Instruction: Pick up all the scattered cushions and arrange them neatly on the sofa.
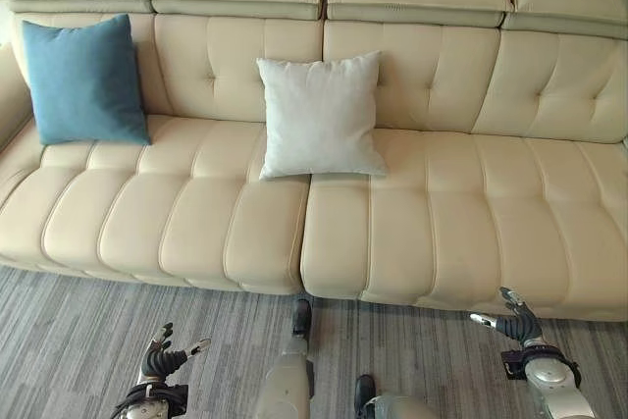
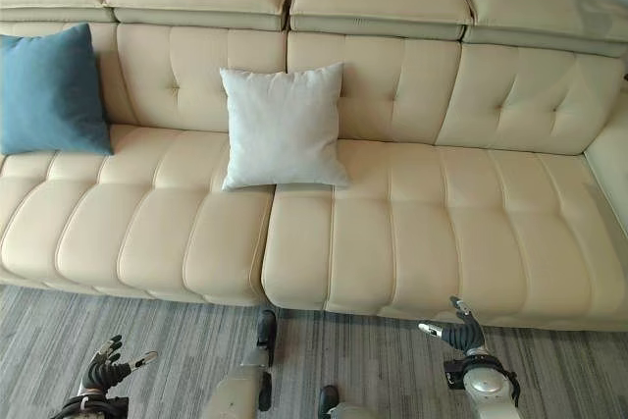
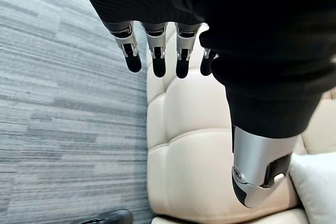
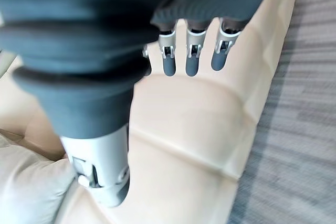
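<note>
Two square cushions were sitting on the long cream tufted leather sofa (image 1: 432, 233): a teal blue fabric cushion (image 1: 84, 80) propped upright against the backrest at the robot's far left, and a pale grey-white fabric cushion (image 1: 319, 115) leaning on the backrest near the middle, well apart from the blue one. Both hands hung low over the grey striped carpet (image 1: 78, 340) in front of the sofa, left hand (image 1: 162, 358) and right hand (image 1: 517, 322), fingers loosely spread and holding nothing
</note>
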